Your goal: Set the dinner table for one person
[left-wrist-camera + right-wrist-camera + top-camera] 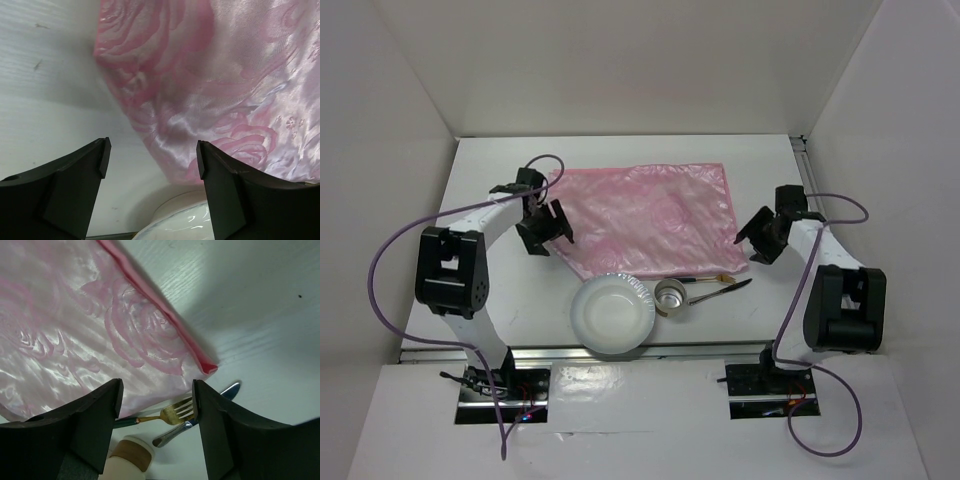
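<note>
Dinner table (760,165) w/ pink mat (650,210), plate (611,314), cup (670,296), fork (720,278).

The left arm folds at its elbow and reaches inward, and the left gripper (546,228) angles downward with its jaws spread wide. The right arm bends likewise, the right gripper (763,238) less widely parted.

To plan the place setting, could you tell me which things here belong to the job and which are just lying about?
Job: large white tabletop; shiny pink rectangular mat; round white plate; small silvery cup; gold-headed fork; slim silvery knife.
Not part of it: purple arm cables; white surrounding walls.
</note>
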{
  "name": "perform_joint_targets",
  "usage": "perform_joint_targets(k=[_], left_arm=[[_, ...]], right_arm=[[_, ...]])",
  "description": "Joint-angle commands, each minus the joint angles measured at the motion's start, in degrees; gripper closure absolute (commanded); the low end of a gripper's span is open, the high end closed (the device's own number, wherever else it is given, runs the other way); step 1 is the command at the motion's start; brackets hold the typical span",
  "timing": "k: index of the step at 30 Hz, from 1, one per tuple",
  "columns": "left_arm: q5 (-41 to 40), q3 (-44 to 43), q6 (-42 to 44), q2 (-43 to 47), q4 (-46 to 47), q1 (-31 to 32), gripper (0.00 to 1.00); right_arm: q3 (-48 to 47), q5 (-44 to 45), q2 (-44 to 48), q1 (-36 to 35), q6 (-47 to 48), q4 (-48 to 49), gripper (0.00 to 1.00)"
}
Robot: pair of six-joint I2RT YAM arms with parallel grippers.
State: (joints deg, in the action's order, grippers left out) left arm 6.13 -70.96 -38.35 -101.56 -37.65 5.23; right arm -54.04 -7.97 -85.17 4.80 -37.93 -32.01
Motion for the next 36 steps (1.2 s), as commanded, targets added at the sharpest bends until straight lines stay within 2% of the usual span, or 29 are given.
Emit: perform_joint_targets(k=[1,3,13,21,22,25,26,28,29,32,33,36], left_arm=[[0.55,-0.67,-3.22,-2.23,3.72,1.01,0.13],[0.03,-0.67,-3.75,-3.38,5.03,1.01,0.16],[-0.51,-1.90,-4.37,-8.04,6.45,1.53,0.30],[-1.03,-2.43,-4.37,-8.04,6.45,1.53,0.52],[-1.03,-2.43,-4.37,-8.56,6.45,1.53,0.59],[-1.03,-2.96,-4.37,-8.57,6.45,1.53,0.71],[-1.03,-2.96,-4.37,-8.57,6.45,1.53,0.81],[-1.03,-3.48,-4.37,-8.57,6.45,1.53,0.88],[-1.03,-4.27,-4.37,-8.57,6.45,1.53,0.98],[-1.03,-5.85,-3.84,-8.57,5.05,1.53,1.00],[-1.03,-6.73,-3.84,-8.57,5.04,1.53,1.00],[-1.03,-7.35,-3.31,-8.57,4.43,1.53,1.00]], right_arm=[[2.52,-0.20,3.87,3.10,-3.90,1.77,0.31],[3.76,-3.35,3.87,4.51,-3.90,3.01,0.31],[8.33,-5.21,2.03,5.57,-3.90,6.26,0.31],[11.93,-5.83,0.88,5.57,-4.96,9.77,0.35],[11.94,-6.44,0.88,5.57,-4.96,10.99,0.37],[13.52,-6.97,0.88,5.57,-4.96,13.46,0.41],[14.05,-7.50,0.88,5.57,-4.96,15.47,0.45],[14.05,-6.98,0.27,5.57,-5.49,17.23,0.51],[14.05,-6.97,0.26,5.57,-5.49,17.94,0.54],[13.44,-6.45,-0.35,5.57,-5.49,19.18,0.72],[13.44,-5.84,-1.05,5.57,-5.49,19.18,0.82],[12.12,-5.30,-1.06,4.96,-5.49,18.66,0.97]])
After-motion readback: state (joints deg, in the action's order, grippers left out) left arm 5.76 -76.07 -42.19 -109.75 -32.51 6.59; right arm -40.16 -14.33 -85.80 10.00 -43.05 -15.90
